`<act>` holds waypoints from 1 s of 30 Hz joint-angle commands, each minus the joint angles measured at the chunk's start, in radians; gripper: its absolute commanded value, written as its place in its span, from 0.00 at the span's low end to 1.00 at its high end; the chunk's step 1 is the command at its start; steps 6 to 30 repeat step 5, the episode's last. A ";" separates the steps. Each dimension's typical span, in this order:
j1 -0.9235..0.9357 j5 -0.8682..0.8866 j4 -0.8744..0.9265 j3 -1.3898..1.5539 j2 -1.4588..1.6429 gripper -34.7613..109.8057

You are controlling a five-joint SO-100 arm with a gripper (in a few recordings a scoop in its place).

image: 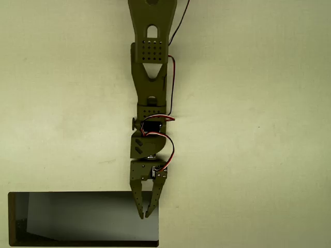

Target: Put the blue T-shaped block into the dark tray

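The olive arm's hand (145, 214) hangs over the dark tray's (62, 242) right end — fingers nearly together, gripping nothing.

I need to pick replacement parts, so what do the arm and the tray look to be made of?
The arm looks like olive-green printed plastic: matte, with hole grids and cut-outs, down to the claw. The dark tray seems a smooth, semi-gloss dark sheet, with a pale sheen and a thin brownish rim; plastic or metal is unclear.

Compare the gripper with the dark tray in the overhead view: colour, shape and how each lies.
The gripper is olive green; the dark tray is dark grey-black inside with a paler sheen. The gripper is narrow and tapers to its tips; the tray is a wide rectangle. The gripper runs up-down in the picture; the tray runs left-right. The gripper's tips lie over the tray's right part.
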 commanded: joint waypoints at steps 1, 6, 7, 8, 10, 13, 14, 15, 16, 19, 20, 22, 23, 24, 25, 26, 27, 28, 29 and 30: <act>0.002 -0.014 -0.025 0.002 -0.011 0.24; 0.002 -0.014 -0.025 0.002 -0.011 0.24; 0.002 -0.014 -0.025 0.002 -0.011 0.24; 0.002 -0.014 -0.025 0.002 -0.011 0.24; 0.002 -0.014 -0.025 0.002 -0.011 0.24; 0.002 -0.014 -0.025 0.002 -0.011 0.24; 0.002 -0.014 -0.025 0.002 -0.011 0.24; 0.002 -0.014 -0.025 0.002 -0.011 0.24; 0.002 -0.014 -0.025 0.002 -0.011 0.24; 0.002 -0.014 -0.025 0.002 -0.011 0.24; 0.002 -0.014 -0.025 0.002 -0.011 0.24; 0.002 -0.014 -0.025 0.002 -0.011 0.24; 0.002 -0.014 -0.025 0.002 -0.011 0.24; 0.002 -0.014 -0.025 0.002 -0.011 0.24; 0.002 -0.014 -0.025 0.002 -0.011 0.24; 0.002 -0.014 -0.025 0.002 -0.011 0.24; 0.002 -0.014 -0.025 0.002 -0.011 0.24; 0.002 -0.014 -0.025 0.002 -0.011 0.24; 0.002 -0.014 -0.025 0.002 -0.011 0.24; 0.002 -0.014 -0.025 0.002 -0.011 0.24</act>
